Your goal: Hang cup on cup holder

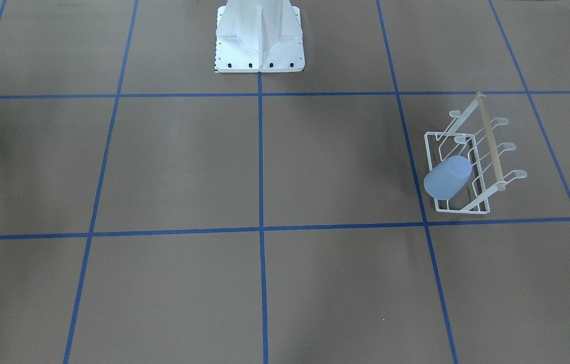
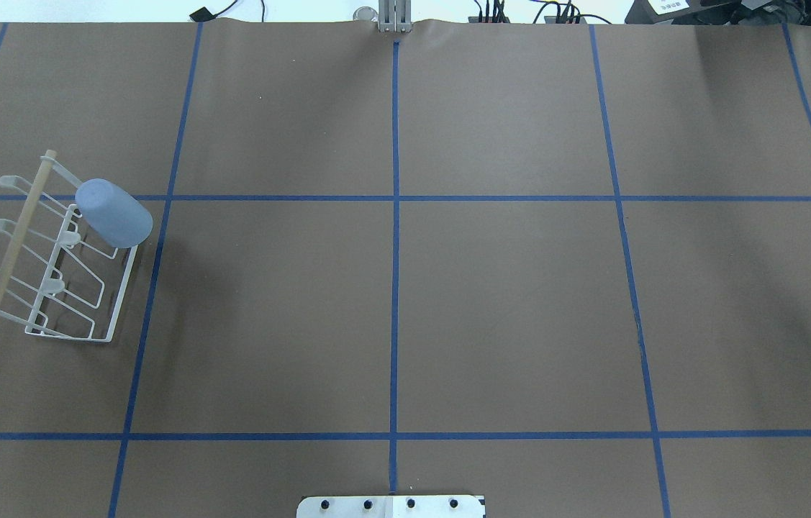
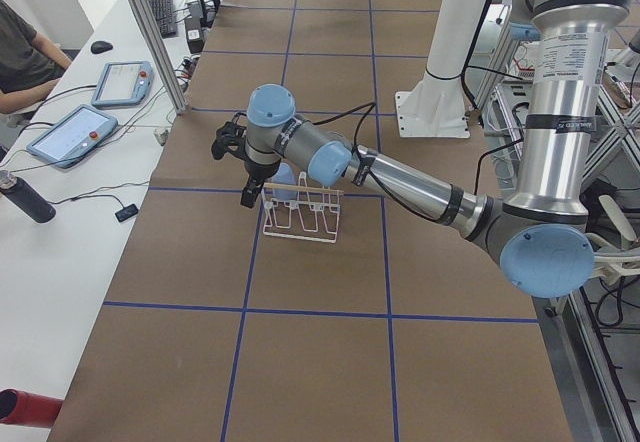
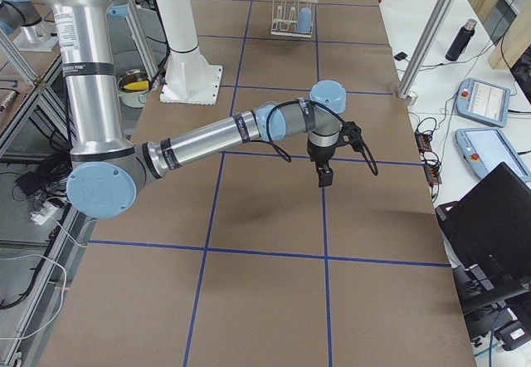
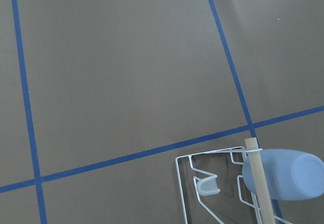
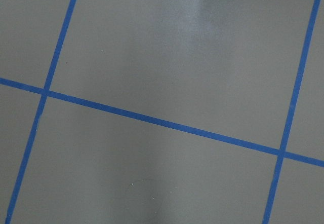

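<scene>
The pale blue cup (image 2: 114, 214) hangs upside down on an end prong of the white wire cup holder (image 2: 121, 291), tilted outward from it. The same cup (image 1: 447, 177) and the cup holder's wooden rod (image 1: 491, 146) show in the front view, and the cup (image 5: 283, 174) in the left wrist view. My left gripper (image 3: 246, 192) hovers just beside the cup holder (image 3: 300, 227), touching nothing; only a black fragment shows elsewhere, so I cannot tell its state. My right gripper (image 4: 323, 174) hangs over bare table far away, and I cannot tell its state either.
The white robot pedestal (image 1: 259, 35) stands at the table's back middle. Blue tape lines grid the brown table. A person (image 3: 25, 47) sits at a side desk with tablets (image 3: 65, 132) and a bottle (image 3: 25, 197). A laptop (image 4: 489, 226) lies beyond the right end.
</scene>
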Motion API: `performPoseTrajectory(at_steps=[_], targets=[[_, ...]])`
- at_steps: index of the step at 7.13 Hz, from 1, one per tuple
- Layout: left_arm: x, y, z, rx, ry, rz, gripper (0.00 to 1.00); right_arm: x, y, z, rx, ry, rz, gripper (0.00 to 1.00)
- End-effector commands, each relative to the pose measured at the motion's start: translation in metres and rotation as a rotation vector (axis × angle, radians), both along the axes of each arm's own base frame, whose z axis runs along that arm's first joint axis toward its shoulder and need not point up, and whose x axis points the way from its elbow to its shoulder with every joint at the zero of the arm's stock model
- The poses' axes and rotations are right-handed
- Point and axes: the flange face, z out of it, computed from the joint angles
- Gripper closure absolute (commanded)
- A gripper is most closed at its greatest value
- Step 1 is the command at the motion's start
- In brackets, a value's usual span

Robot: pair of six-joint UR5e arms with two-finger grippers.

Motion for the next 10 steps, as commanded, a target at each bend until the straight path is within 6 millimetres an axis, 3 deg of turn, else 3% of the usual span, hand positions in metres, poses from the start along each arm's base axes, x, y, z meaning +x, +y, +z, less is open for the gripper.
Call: performPoseTrajectory(at_steps=[1,5,6,8,9,10], targets=[[0.000,0.002,0.002,0.003,-0.011,-0.004,0.02,0.007,-0.003,0.006,-0.001,0.011,0.007,0.00],[-0.003,0.009,-0.011,0.021,-0.007,-0.010,0.02,0.010,0.007,-0.016,0.042,-0.005,0.008,0.00],[-0.002,0.008,-0.009,0.016,-0.006,-0.008,0.01,0.017,0.016,-0.007,0.021,-0.016,0.016,0.00],[0.000,0.006,-0.007,0.008,-0.007,-0.008,0.02,0.016,0.009,0.004,0.003,0.000,0.017,0.00],[0.001,0.001,0.005,-0.009,-0.009,-0.006,0.02,0.015,0.008,-0.002,0.014,-0.005,0.015,0.00],[0.001,0.002,0.004,-0.008,-0.009,-0.006,0.02,0.015,0.009,-0.006,0.017,-0.011,0.018,0.00]])
